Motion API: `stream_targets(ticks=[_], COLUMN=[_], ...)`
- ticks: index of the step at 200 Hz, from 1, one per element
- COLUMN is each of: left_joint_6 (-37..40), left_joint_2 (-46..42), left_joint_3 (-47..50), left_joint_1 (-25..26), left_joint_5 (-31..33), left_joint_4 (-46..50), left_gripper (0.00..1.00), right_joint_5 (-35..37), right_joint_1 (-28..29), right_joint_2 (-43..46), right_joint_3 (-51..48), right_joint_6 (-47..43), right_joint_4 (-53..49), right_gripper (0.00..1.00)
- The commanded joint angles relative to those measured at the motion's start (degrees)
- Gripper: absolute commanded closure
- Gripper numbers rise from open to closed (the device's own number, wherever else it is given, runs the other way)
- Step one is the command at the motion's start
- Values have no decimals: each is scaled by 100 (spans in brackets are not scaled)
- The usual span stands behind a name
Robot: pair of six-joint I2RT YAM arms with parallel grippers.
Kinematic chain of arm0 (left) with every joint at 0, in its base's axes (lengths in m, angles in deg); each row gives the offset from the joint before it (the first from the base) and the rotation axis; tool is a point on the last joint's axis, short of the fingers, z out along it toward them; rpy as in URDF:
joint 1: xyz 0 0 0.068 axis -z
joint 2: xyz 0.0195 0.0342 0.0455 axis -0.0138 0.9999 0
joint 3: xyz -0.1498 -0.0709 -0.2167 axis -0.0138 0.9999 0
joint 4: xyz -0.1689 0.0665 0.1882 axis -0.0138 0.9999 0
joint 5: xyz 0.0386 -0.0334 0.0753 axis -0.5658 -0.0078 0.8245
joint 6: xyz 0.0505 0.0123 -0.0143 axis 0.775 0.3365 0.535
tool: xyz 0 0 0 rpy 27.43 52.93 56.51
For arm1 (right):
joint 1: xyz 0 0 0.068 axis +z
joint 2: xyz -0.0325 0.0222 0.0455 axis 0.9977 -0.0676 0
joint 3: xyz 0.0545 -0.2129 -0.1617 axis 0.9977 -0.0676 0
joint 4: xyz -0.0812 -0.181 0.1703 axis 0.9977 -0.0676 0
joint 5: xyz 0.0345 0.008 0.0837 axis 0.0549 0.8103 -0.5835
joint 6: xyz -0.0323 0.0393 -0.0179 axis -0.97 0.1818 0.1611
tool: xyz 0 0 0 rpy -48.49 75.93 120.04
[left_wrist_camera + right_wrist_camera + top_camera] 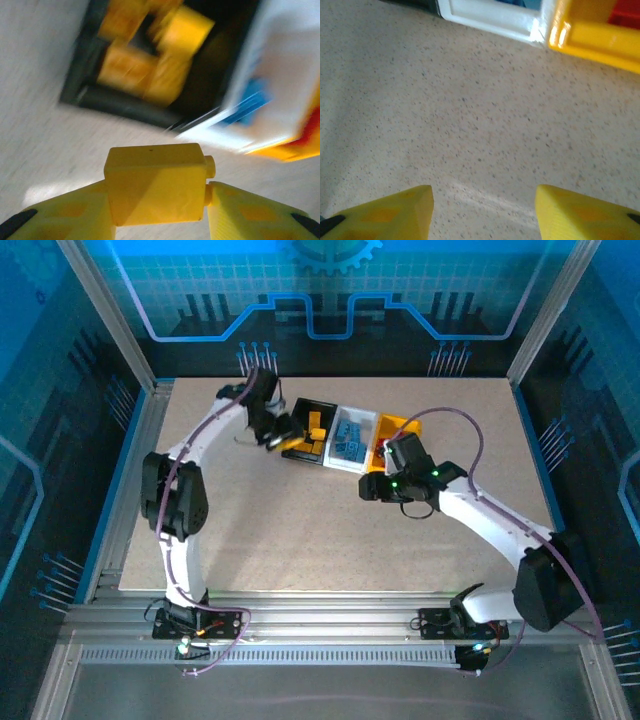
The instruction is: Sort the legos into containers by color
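While the speckled beige worktop (330, 530) is sitting inside glowing blue walls (100, 300), the left gripper (280, 432) is clamping a yellow brick (155, 180) just beside the black bin (322, 405), and the right gripper (482, 205) is hanging open over bare worktop near the white bin (490, 17) and yellow bin (590, 35).

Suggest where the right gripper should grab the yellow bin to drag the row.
Probably its near wall, from above: the yellow bin is open-topped, and that thin upright rim faces the open right gripper. One finger inside, one outside, clear of the red brick.
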Motion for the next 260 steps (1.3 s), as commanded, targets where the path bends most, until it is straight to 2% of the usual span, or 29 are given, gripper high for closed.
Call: stream_targets(ticks=[1, 22, 42, 69, 86, 131, 190, 220, 234, 260], left_joint_6=[-267, -386, -584, -869, -979, -886, -650, -205, 47, 223], left_joint_2=[926, 1732, 2263, 2518, 2607, 2523, 1884, 1250, 759, -360], left_joint_3=[-1354, -2689, -3399, -3454, -3452, -3429, -3037, -2701, -2200, -836], left_joint_1=[20, 20, -6, -83, -134, -164, -156, -114, -86, -68], left_joint_5=[-326, -346, -362, -474, -583, -616, -543, -484, -366, -278], left_joint_4=[650, 965, 1054, 770, 680, 733, 790, 992, 984, 641], left_gripper=[54, 53, 53, 51, 42, 35, 35, 33, 28, 10], right_joint_5=[168, 313, 454, 642, 689, 689, 577, 570, 601, 581], right_joint_1=[-89, -139, -179, -245, -274, -318, -321, -322, -320, -316], right_joint_2=[443, 859, 1208, 1625, 1812, 1954, 1848, 1935, 1984, 2033], right_joint_3=[-276, -502, -692, -843, -923, -1025, -989, -1072, -1167, -1380], right_joint_6=[189, 291, 367, 445, 477, 508, 530, 432, 345, 187], right_joint_4=[-200, -333, -475, -642, -714, -751, -569, -416, -324, -131], right_gripper=[42, 42, 42, 40, 40, 37, 35, 32, 31, 29])
